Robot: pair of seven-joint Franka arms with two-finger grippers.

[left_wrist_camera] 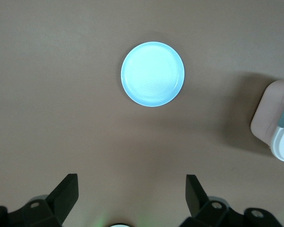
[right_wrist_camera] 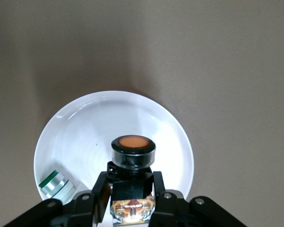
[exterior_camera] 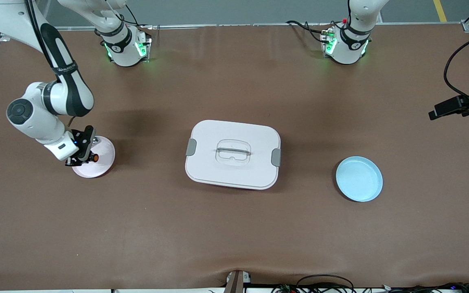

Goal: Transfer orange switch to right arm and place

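Observation:
My right gripper is shut on the orange switch, a stubby black part with an orange face. It holds the switch just over a white plate toward the right arm's end of the table. In the right wrist view the switch sits between the black fingers of the right gripper, above the plate. My left gripper is open and empty, high over the table, with a light blue plate below it. It is at the right edge of the front view.
A small silver piece with a green band lies in the white plate near its rim. A white lidded box with grey clasps stands mid-table. The light blue plate lies toward the left arm's end. The black part at that end is my left gripper.

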